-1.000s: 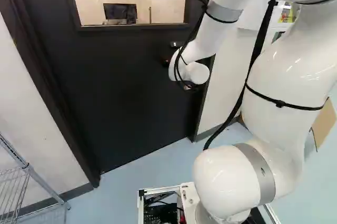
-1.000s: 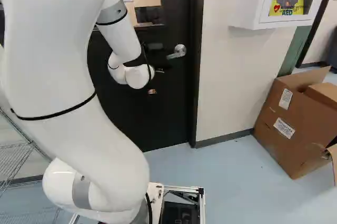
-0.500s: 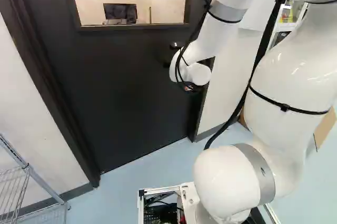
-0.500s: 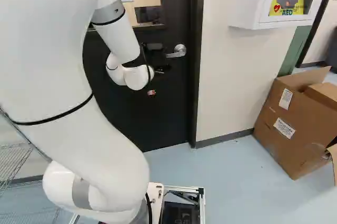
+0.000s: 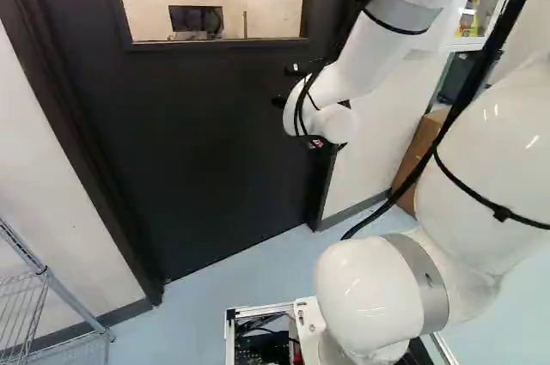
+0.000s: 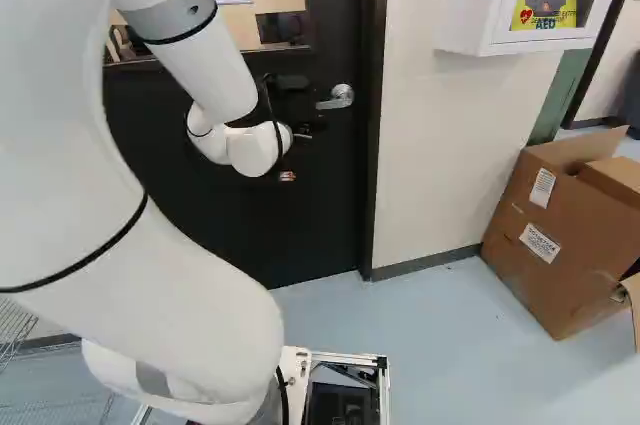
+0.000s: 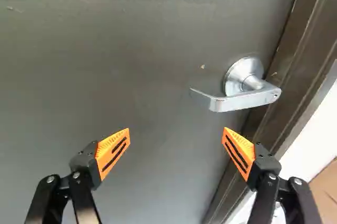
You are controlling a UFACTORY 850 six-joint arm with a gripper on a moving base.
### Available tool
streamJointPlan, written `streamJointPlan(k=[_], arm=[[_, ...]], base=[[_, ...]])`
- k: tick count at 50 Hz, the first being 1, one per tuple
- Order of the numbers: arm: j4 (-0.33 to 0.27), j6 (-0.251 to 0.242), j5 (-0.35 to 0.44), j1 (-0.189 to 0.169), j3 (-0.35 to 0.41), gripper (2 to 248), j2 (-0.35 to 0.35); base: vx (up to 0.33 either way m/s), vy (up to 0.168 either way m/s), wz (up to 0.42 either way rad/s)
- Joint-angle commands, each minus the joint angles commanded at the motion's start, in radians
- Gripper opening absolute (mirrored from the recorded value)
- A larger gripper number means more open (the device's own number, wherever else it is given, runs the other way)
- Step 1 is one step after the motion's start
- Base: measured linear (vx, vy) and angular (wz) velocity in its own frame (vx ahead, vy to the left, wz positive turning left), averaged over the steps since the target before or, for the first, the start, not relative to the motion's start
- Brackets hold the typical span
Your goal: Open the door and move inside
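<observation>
The shut door point(image 7: 79, 87) has its lever handle point(image 7: 245, 99) near one side edge; the gripper point(image 5: 285, 85) stands apart from it, fingers spread. A box point(image 6: 540, 290) bears seemingly printed labels point(image 6: 540, 243).

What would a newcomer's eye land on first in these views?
The big white arm, filling the right of the left base view before a dark door. Next, in the wrist view, the open pincer with its orange pads, and the silver lever handle ahead of it, near the door's edge.
</observation>
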Motion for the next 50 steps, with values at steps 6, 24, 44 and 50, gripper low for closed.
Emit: streamJointPlan(k=[6, 24, 44, 50], arm=[[0.0, 0.0, 0.0, -0.005, 0.0, 247, 0.015], [0.0, 0.0, 0.0, -0.013, -0.013, 247, 0.046], [0.0, 0.0, 0.0, -0.029, -0.06, 247, 0.039], [0.0, 0.0, 0.0, -0.034, -0.074, 247, 0.026]], base=[[0.0, 0.0, 0.0], [0.0, 0.0, 0.0], [0.0, 0.0, 0.0], [0.0, 0.0, 0.0]])
